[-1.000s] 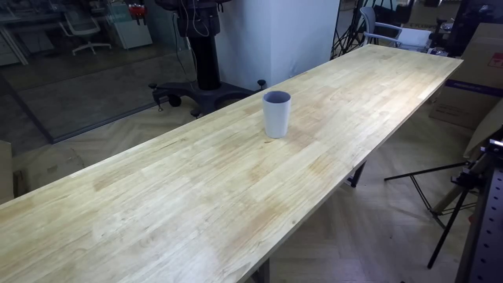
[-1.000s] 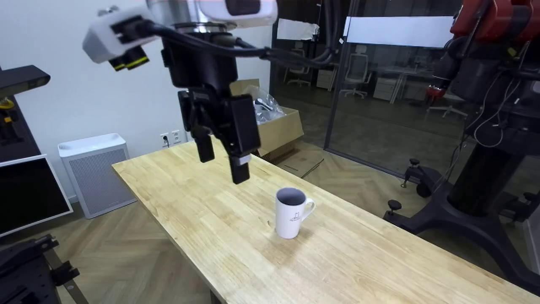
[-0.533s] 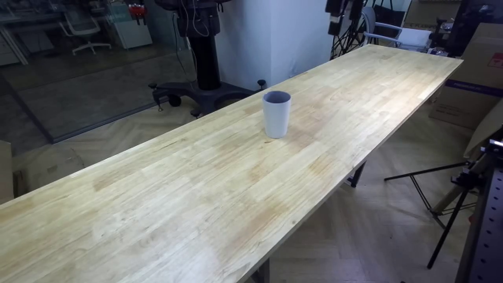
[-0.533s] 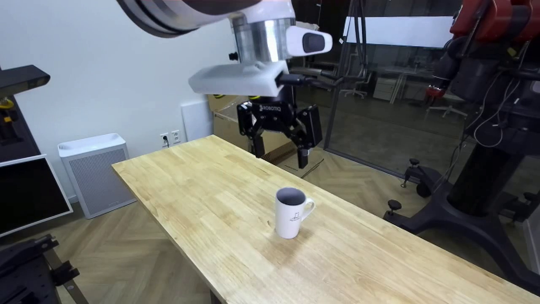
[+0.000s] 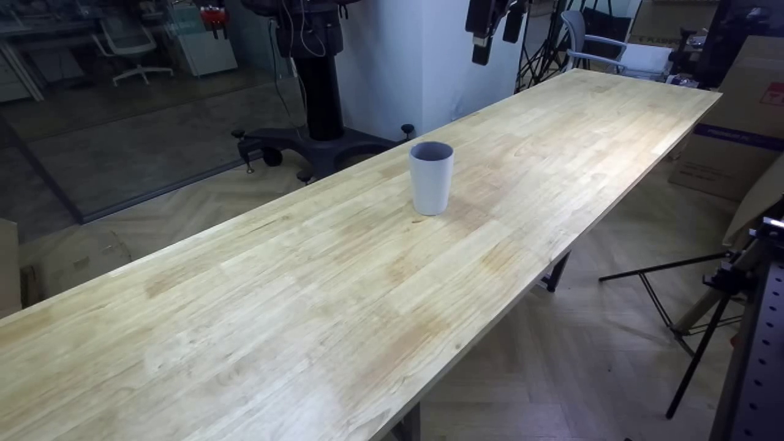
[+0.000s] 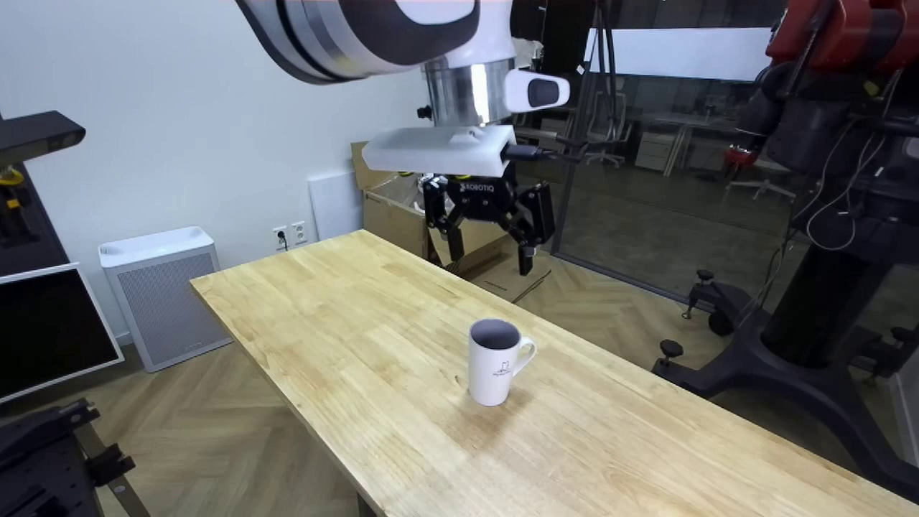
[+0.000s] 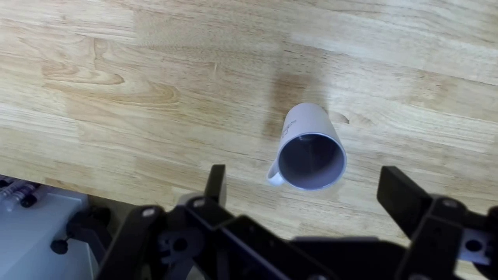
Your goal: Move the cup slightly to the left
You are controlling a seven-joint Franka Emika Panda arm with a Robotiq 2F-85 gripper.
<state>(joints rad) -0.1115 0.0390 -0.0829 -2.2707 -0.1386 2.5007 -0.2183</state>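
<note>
The cup is white with a dark grey-blue inside. It stands upright on the wooden table in both exterior views (image 5: 431,187) (image 6: 488,384). A side handle and a small printed mark show in an exterior view; the handle is hidden in the opposite-side view. In the wrist view the cup (image 7: 309,118) lies ahead of and between the open fingers, its handle toward the left finger. My gripper (image 6: 492,258) is open and empty, in the air above the cup and apart from it. It also shows in an exterior view (image 5: 497,49) and the wrist view (image 7: 303,171).
The long wooden table (image 5: 294,275) runs under the cup; its edge (image 6: 589,345) is near the handle side. A black wheeled stand (image 6: 775,373) is beyond that edge. A cardboard box (image 6: 395,222) stands behind the table's far end. A tripod (image 5: 692,318) stands beside the table.
My arm has swung to the right in the exterior view that shows it, turned, and lowered slightly. The gripper has come into the view where it was absent. The cup has not moved.
</note>
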